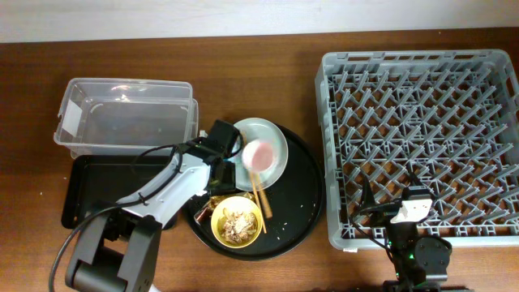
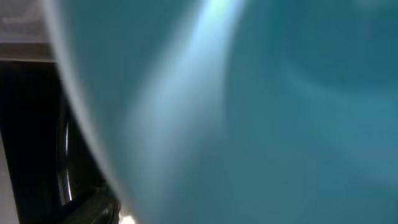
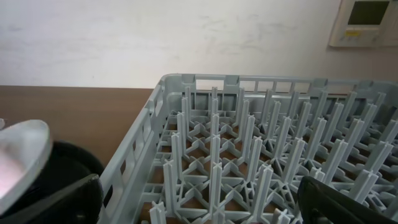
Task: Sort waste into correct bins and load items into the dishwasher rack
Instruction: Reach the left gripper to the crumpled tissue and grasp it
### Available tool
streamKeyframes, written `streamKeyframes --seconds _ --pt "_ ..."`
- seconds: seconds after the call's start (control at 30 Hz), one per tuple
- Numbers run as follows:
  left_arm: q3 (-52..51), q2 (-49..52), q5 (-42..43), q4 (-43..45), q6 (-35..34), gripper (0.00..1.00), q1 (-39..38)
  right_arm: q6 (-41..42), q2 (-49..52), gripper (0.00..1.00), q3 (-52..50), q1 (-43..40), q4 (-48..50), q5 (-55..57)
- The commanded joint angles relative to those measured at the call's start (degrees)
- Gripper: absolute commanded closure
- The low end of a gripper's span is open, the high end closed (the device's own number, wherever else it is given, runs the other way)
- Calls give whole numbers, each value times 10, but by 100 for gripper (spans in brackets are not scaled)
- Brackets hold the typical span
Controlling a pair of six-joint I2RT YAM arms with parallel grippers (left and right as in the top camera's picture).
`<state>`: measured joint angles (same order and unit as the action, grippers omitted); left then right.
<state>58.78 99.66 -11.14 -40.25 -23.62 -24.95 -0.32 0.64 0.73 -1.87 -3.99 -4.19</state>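
**Two arms at the counter, dishes waiting left of the rack**

The grey dishwasher rack fills the right side of the counter, its pegs bare. The round black tray lies just left of the rack. Further left is the clear tub, level with the rack's far half. The shallow black tray is just as far left, level with the rack's near half.

On the round tray, at its far edge, the pale plate carries a white cup with a pink inside. Nearer the camera's bottom edge sits the yellow bowl, holding beige food scraps. The wooden chopsticks lie between plate and bowl.

The left gripper hangs at the plate's rim on the side away from the rack. Whether it is spread or pinching cannot be told, since a blurred blue surface fills its wrist view. The right gripper is spread wide and empty over the rack's near left corner.
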Motion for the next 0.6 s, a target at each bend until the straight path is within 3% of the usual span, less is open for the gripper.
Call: streamKeyframes --seconds 0.0,0.3,0.37,0.57 --pt "-14 7 -3 8 -1 29 0 -3 -3 2 -4 3 -1 -1" --pt "-9 -59 -3 2 -1 30 0 -3 -3 2 -4 3 -1 -1" --pt "-9 -59 -2 2 -1 44 0 -3 -3 2 -4 3 -1 -1" --pt "-66 -57 -7 45 -1 44 0 -3 -3 2 -4 3 -1 -1"
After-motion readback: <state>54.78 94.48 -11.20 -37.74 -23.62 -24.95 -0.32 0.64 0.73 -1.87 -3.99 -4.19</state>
